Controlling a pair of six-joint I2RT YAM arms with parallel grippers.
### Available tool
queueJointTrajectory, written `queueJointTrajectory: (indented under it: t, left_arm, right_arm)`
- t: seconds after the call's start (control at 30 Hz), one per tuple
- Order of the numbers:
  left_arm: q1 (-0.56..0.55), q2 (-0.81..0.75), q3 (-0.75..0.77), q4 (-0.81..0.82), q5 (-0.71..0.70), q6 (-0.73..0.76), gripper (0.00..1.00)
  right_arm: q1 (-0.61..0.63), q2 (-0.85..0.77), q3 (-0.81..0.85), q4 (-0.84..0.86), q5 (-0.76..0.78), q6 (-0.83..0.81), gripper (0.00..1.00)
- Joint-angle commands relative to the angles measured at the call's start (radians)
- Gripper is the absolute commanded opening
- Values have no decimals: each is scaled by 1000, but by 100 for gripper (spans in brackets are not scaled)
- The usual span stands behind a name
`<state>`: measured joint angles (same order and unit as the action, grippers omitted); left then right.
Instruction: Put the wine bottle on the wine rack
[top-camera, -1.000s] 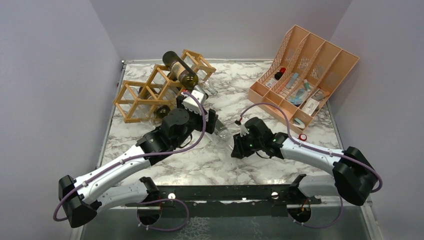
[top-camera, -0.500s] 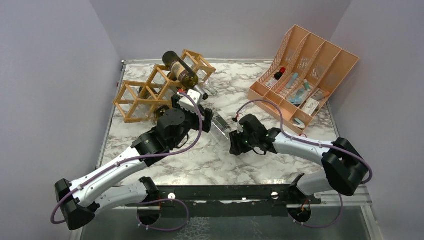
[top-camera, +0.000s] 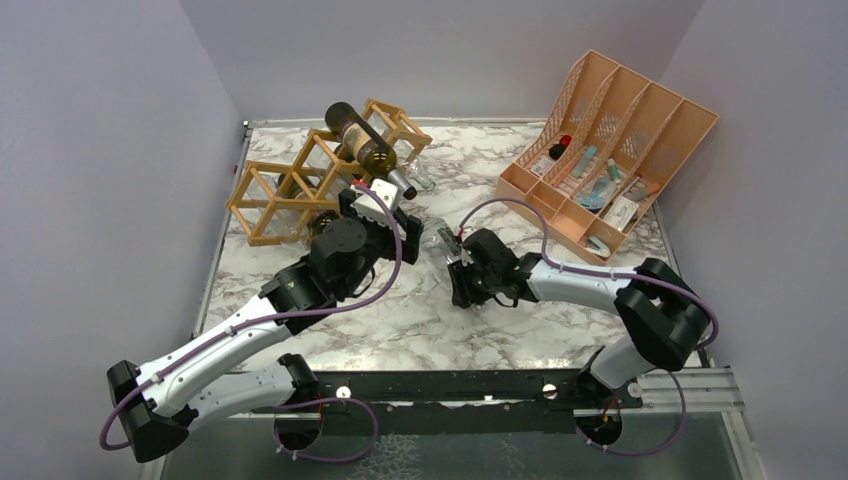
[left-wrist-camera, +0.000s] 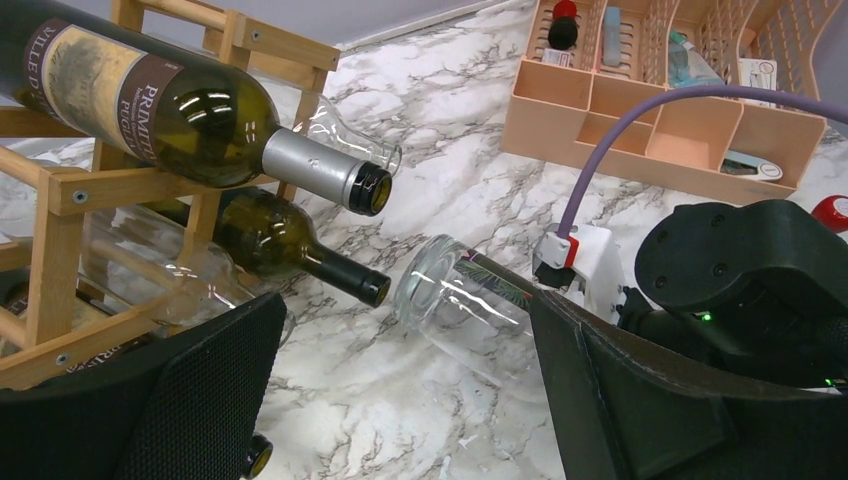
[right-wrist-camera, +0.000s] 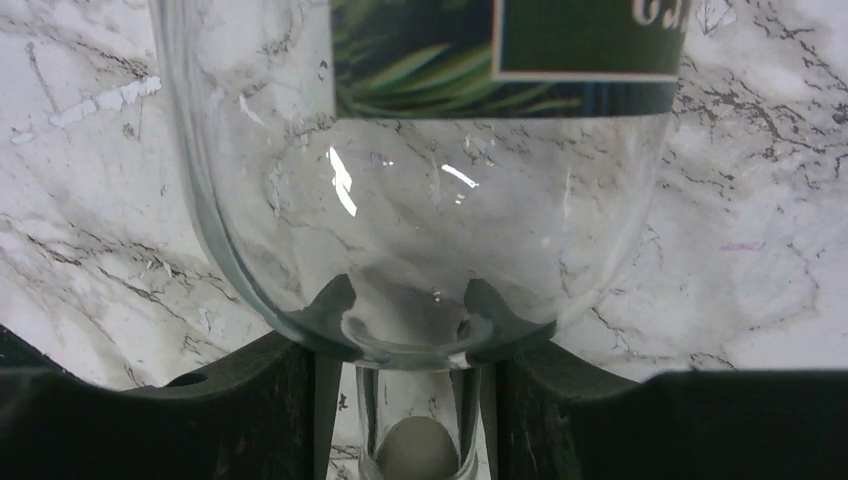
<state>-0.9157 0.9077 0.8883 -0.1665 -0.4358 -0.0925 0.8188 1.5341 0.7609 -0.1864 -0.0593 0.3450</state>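
**A:** Which step was judged to be in hand?

**B:** The approach to the rack. The clear wine bottle (left-wrist-camera: 470, 310) was found low over the marble table (top-camera: 420, 320), between the two arms and just right of the wine rack (top-camera: 290, 190), with its base turned toward the rack. Its neck was loose between the closing jaws of the right gripper (right-wrist-camera: 418, 395). Whether the body rested on the table or was lifted off it could not be told.

**A:** And the left gripper (left-wrist-camera: 400, 340)?

**B:** It was seen spread wide and empty, just near of the rack, with the bottle's base in front of it.

**A:** How was the rack occupied?

**B:** A dark labelled bottle (left-wrist-camera: 150, 95) was laid in an upper cell and a green bottle (left-wrist-camera: 270, 240) was lodged below it, both necks jutting right.

**A:** What was the next move thought to call for?

**B:** The base would have to be lined up with a free cell and slid in base first, clear of those two necks. Support from the open left gripper might be needed, since a bottle held by the neck alone could swing.
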Motion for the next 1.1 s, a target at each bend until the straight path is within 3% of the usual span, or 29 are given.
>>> queueJointTrajectory:
  t: [0.0, 0.27, 0.33, 0.43, 0.47, 1.07]
  left_arm:
    - [5, -23, 27, 2, -29, 18, 99]
    - [4, -22, 29, 1, -34, 25, 99]
    - [4, -24, 29, -1, -35, 26, 99]
    - [4, -25, 32, -4, -39, 29, 99]
    - [4, -27, 32, -5, -41, 30, 99]
    - [5, -45, 71, -7, -58, 50, 99]
  right_arm:
    - [11, 49, 6, 52, 72, 9, 49]
    - [12, 107, 2, 93, 123, 20, 35]
    - [12, 112, -3, 103, 133, 20, 26]
    - [11, 107, -8, 115, 147, 12, 4]
    - [12, 102, -7, 114, 152, 9, 1]
    - [13, -253, -38, -72, 36, -36, 1]
